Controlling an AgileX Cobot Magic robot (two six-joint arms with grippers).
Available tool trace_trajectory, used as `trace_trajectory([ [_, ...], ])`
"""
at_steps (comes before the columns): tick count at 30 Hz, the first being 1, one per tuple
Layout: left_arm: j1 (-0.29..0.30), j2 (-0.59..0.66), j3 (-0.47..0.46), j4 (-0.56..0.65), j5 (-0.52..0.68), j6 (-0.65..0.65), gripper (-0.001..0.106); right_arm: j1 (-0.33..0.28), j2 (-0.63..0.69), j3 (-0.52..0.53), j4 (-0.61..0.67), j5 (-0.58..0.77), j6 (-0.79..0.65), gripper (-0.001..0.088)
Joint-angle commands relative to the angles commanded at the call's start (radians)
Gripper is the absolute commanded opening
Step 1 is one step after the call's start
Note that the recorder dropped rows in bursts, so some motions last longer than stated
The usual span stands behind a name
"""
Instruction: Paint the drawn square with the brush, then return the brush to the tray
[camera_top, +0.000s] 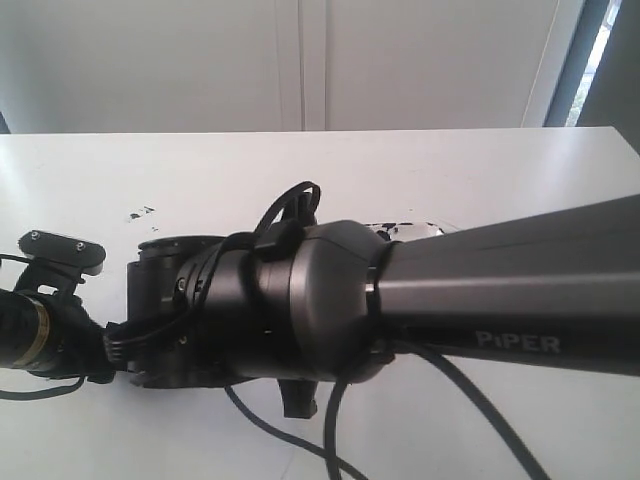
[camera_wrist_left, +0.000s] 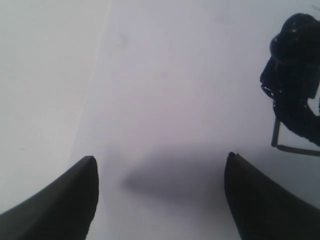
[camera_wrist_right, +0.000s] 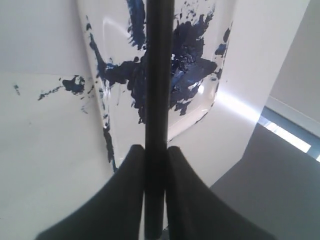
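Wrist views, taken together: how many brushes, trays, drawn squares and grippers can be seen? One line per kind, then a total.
brush: 1
tray: 1
drawn square: 0
grippers: 2, the left gripper open and the right gripper shut on the brush
Total: 4

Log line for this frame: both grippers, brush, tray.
right gripper: shut on brush | brush: over tray, across paint blob, tip out of view | left gripper: open, empty, over paper
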Motion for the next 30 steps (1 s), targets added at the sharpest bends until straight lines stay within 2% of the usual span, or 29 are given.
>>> trace_trajectory([
  [3, 0.000, 0.000, 0.000, 0.000, 0.000, 0.000, 0.075, 0.000, 0.000, 0.000, -0.041, 0.000, -0.041, 0.0000],
  [6, 0.000, 0.000, 0.000, 0.000, 0.002, 0.000, 0.075, 0.000, 0.000, 0.025, -0.133, 0.000, -0.099, 0.0000],
  [9, 0.000, 0.000, 0.000, 0.000, 0.002, 0.000, 0.075, 0.000, 0.000, 0.103, -0.187, 0.000, -0.118, 0.0000],
  [13, 0.000, 0.000, 0.000, 0.000, 0.002, 0.000, 0.075, 0.000, 0.000, 0.161, -0.246, 0.000, -0.073, 0.0000],
  [16, 0.000, 0.000, 0.000, 0.000, 0.002, 0.000, 0.075, 0.000, 0.000, 0.160, -0.315, 0.000, -0.031, 0.0000],
  [25, 0.000, 0.000, 0.000, 0.000, 0.002, 0.000, 0.075, 0.000, 0.052, 0.160, -0.374, 0.000, -0.024, 0.0000],
  [30, 0.000, 0.000, 0.000, 0.000, 0.002, 0.000, 0.075, 0.000, 0.084, 0.160, -0.441, 0.000, 0.058, 0.0000],
])
